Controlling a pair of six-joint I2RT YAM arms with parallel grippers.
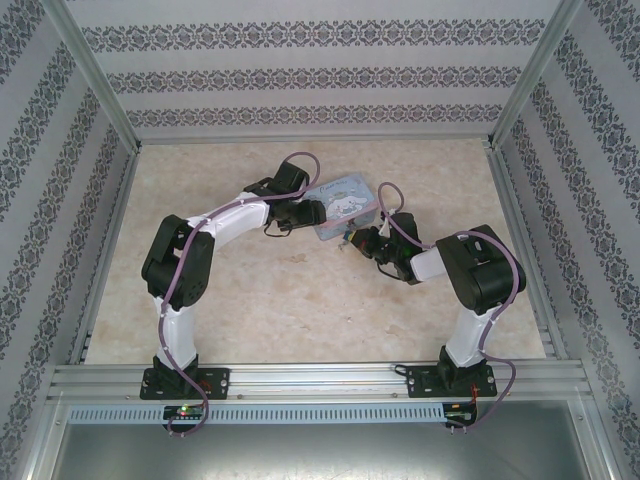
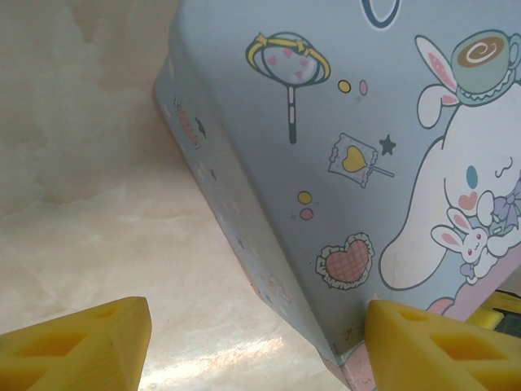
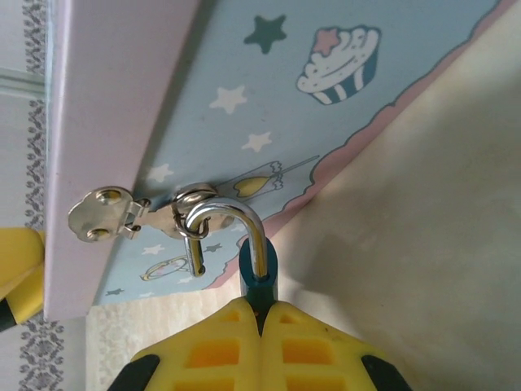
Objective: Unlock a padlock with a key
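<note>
The padlock [image 3: 259, 273] is hung by its shackle through the hasp [image 3: 175, 213] on a side wall of the tin [image 3: 269, 98], just above the worktop [image 3: 423, 228]. Its long axis is directed from the hasp toward the right gripper [image 3: 262, 322], and its body end is pinched between the yellow pads. The left gripper [image 2: 256, 346] is spread at a corner of the tin, with one pad right at the tin's edge and the other apart from it.
</note>
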